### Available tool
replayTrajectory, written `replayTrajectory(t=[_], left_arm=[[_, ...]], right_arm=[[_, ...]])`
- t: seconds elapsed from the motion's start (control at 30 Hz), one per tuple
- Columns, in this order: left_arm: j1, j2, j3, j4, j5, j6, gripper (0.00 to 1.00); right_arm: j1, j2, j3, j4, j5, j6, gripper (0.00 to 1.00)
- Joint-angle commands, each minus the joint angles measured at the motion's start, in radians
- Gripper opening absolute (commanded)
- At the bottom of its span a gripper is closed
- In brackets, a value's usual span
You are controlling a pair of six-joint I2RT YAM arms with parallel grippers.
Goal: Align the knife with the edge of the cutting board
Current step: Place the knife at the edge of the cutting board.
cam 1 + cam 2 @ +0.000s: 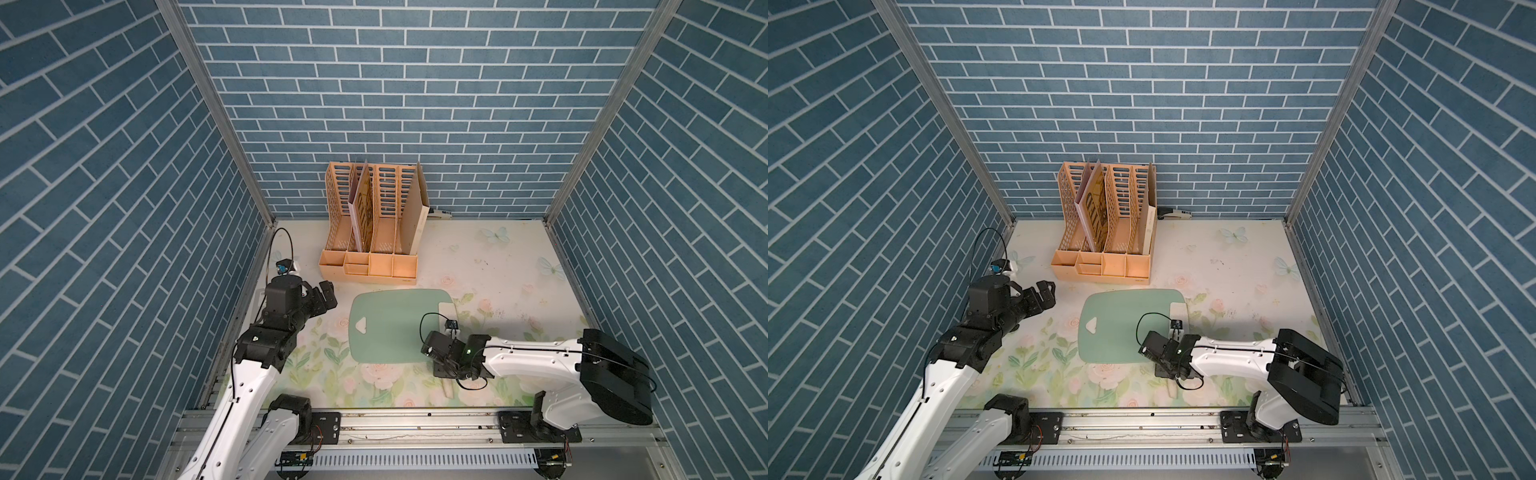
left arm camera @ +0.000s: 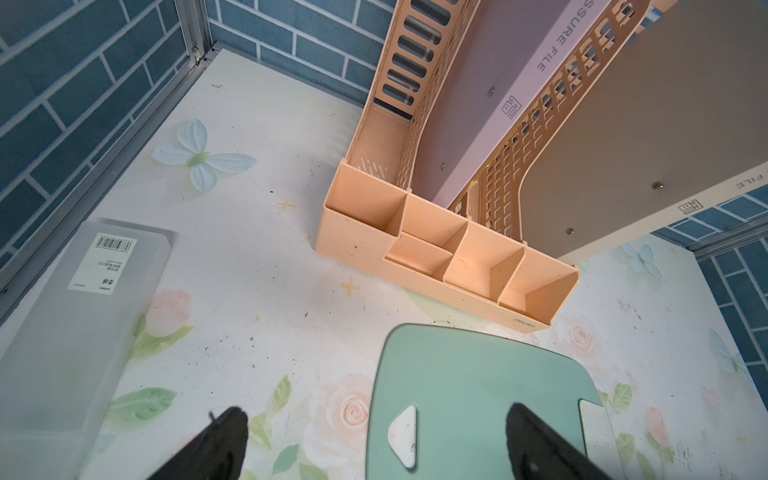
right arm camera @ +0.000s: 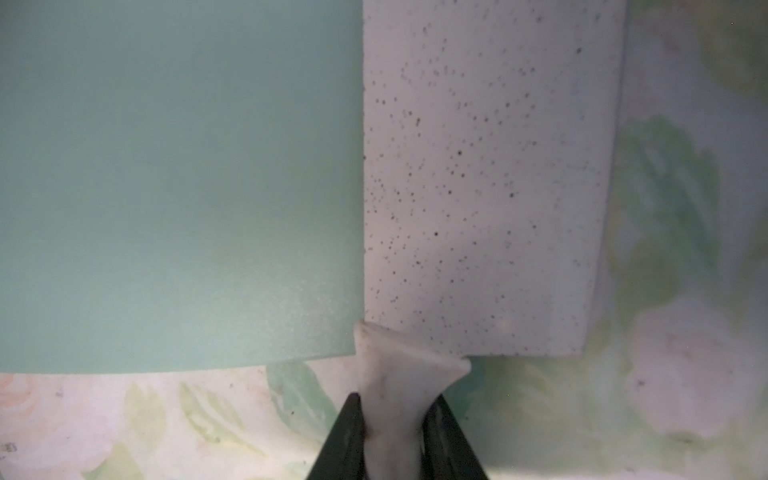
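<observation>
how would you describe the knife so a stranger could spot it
Find the pale green cutting board on the table. At its short end away from the triangular hole is the knife, handle pinched in the right gripper. Its speckled whitish rectangular blade is unlike anything nearby.

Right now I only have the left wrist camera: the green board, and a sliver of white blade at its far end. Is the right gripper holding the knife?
Observer: Yes. The right wrist view shows the right gripper shut on the cream handle of the knife.
Operator: Where does the handle point?
Observer: In both top views it sticks out past the near long side of the cutting board, toward the robot, over the floral table.
Operator: Is the blade flush with the short edge?
Observer: Cannot tell. In the right wrist view no green shows beyond the blade, so that edge lies under it or level with it.
</observation>
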Motion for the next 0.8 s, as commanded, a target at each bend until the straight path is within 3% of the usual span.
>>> replayTrajectory(t=[0.0,0.77], left_arm=[[0.007,-0.009,-0.012,0.002,-0.001,-0.002,0.99],[0.007,-0.007,-0.012,0.002,-0.005,-0.001,1.0]], right_arm=[[-0.01,0.027,-0.05,-0.059,-0.015,-0.012,0.27],[-0.012,0.025,-0.047,-0.058,-0.021,-0.029,0.27]])
